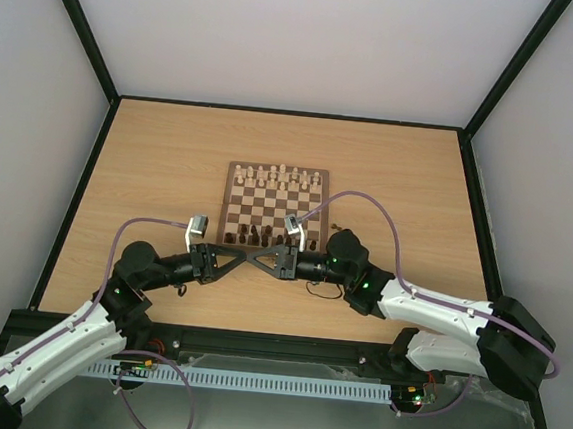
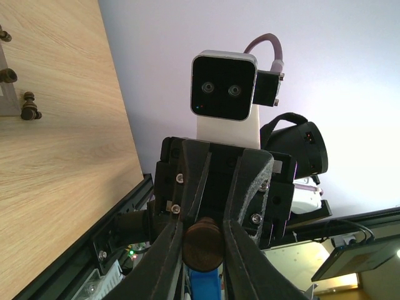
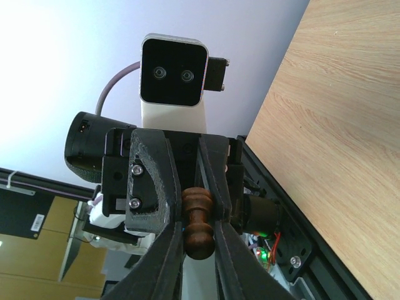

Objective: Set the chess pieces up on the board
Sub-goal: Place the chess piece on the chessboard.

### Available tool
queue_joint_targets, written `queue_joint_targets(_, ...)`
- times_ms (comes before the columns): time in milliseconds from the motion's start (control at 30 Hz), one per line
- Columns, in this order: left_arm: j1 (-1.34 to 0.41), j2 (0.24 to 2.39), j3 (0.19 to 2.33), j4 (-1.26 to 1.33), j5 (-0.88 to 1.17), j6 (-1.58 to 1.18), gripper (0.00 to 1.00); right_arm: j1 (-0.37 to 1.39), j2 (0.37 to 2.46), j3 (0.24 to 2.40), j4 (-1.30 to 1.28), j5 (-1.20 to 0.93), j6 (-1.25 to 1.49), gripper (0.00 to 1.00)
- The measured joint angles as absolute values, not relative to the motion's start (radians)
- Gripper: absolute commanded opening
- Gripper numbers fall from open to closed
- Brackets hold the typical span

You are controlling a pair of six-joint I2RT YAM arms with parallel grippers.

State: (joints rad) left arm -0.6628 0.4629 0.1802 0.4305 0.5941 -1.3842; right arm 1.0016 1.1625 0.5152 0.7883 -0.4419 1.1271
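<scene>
Chessman, dark brown, is clamped by both left claw and right claw, which we see tip to tip mid-frame just below the board.

Board with dark pieces partly set.
Several stand upright along its near rows; one turned piece lies level off the near edge, pinched between fingers.

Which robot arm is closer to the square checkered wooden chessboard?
Right, narrowly. The right gripper lies along the square checkered wooden chessboard's near edge, its wrist by the near right corner. The left gripper points in from beyond the near left corner, meeting it tip to tip.
</scene>
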Motion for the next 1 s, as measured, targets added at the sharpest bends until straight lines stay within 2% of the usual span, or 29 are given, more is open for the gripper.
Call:
queue_joint_targets(100,-0.663,0.464,0.177,0.437,0.595,-1.385,0.09,1.002,1.169,0.515,0.790,-0.442,1.131,0.07)
queue_joint_targets(200,-0.663,0.465,0.176,0.437,0.594,-1.387,0.15,1.001,1.169,0.516,0.790,-0.440,1.132,0.05)
queue_joint_targets(300,-0.663,0.465,0.176,0.434,0.593,-1.385,0.25,1.001,1.169,0.519,0.780,-0.437,1.127,0.05)
queue_joint_targets(467,-0.663,0.464,0.180,0.390,0.579,-1.356,0.51,1.001,1.153,0.548,0.694,-0.417,1.100,0.04)
queue_joint_targets(567,-0.663,0.458,0.210,0.299,0.567,-1.304,0.59,0.994,1.122,0.573,0.597,-0.398,1.069,0.04)
queue_joint_targets(767,-0.663,0.423,0.406,0.031,0.467,-1.136,0.65,0.945,1.050,0.712,0.228,-0.363,0.945,0.05)
queue_joint_targets(1000,-0.663,0.479,0.479,-0.089,0.414,-0.998,0.65,0.786,1.128,1.090,-0.315,-0.303,0.728,0.04)
